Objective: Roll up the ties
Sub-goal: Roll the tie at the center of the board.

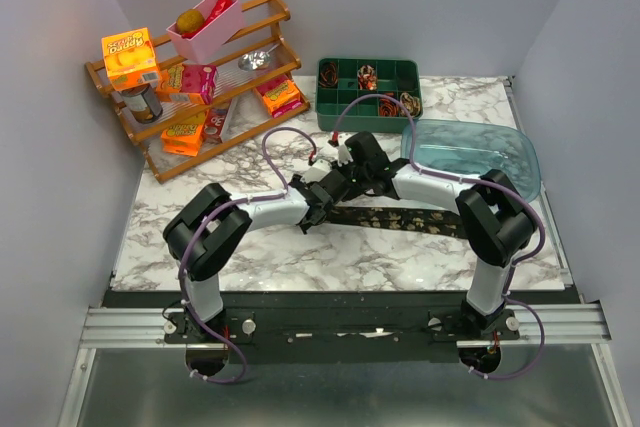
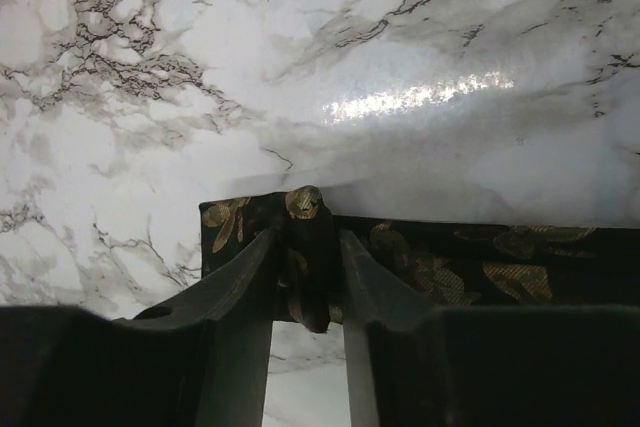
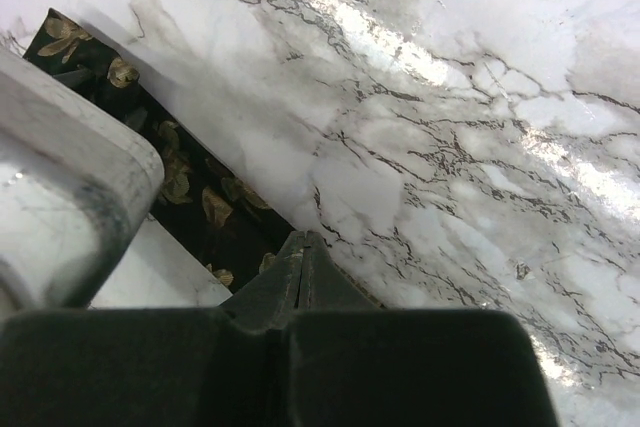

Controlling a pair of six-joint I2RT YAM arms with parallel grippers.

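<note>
A dark tie (image 1: 410,220) with a gold leaf pattern lies flat across the marble table (image 1: 250,257), running left to right. Its left end (image 2: 306,247) is folded up and stands between the fingers (image 2: 250,277) of my left gripper (image 2: 308,237), filling the narrow gap between them. In the top view my left gripper (image 1: 318,209) sits at that end. My right gripper (image 3: 305,239) is shut with nothing between its fingers, its tips resting at the far edge of the tie (image 3: 190,187), close beside the left one (image 1: 345,192). Small coiled ties (image 1: 367,75) sit in the green tray.
A green compartment tray (image 1: 340,117) stands at the back centre. A clear blue-green bin (image 1: 475,152) is at the right, just behind the right arm. At the back left a wooden rack (image 1: 270,47) holds food boxes, a can and a pink box (image 1: 205,27).
</note>
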